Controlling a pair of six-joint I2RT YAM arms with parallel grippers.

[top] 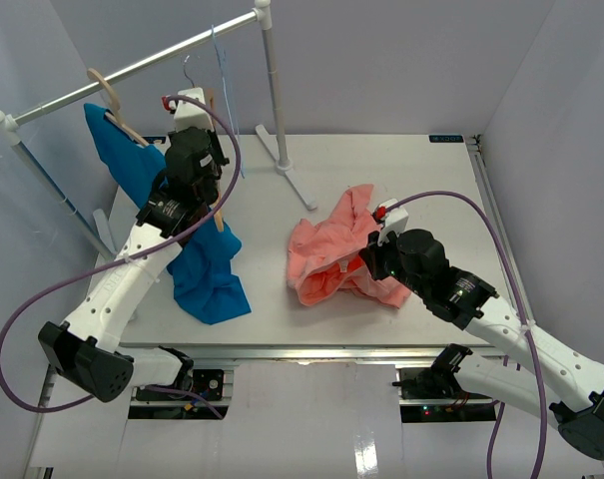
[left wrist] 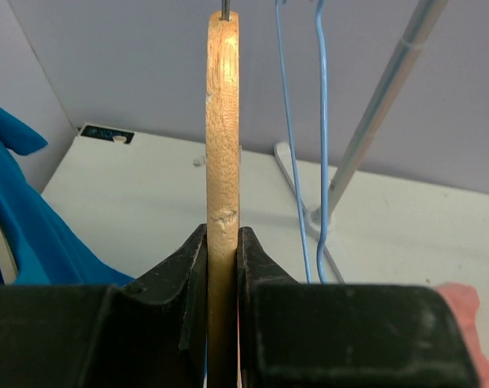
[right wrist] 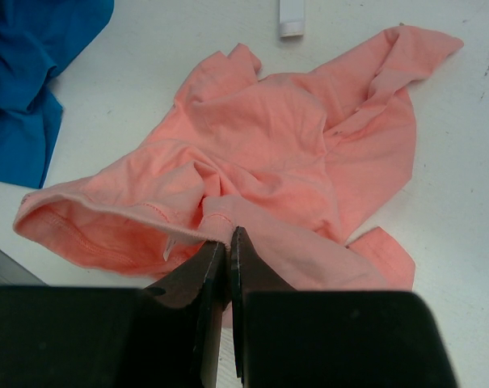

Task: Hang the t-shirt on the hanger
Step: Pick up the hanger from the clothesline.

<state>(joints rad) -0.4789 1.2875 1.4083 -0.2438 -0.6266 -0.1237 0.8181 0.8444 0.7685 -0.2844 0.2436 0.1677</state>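
The light wooden hanger (left wrist: pixel 222 121) stands on edge between the fingers of my left gripper (left wrist: pixel 222 236), which is shut on it. Its thin metal hook pokes out at the top of the left wrist view. From above, a strip of its wood (top: pixel 220 212) shows beside the left wrist, next to the rack. The salmon-pink t-shirt (top: pixel 326 254) lies crumpled on the table's middle. My right gripper (right wrist: pixel 229 236) is shut on a folded hem of the t-shirt (right wrist: pixel 284 137), lifting that edge slightly at the shirt's near right side.
A bright blue shirt (top: pixel 207 269) hangs from a tan hanger (top: pixel 107 95) on the rack rail (top: pixel 152 62) and drapes onto the table's left. A pale-blue wire hanger (left wrist: pixel 321 121) hangs just right of the wooden one. The rack's post and foot (top: pixel 282 150) stand behind the t-shirt.
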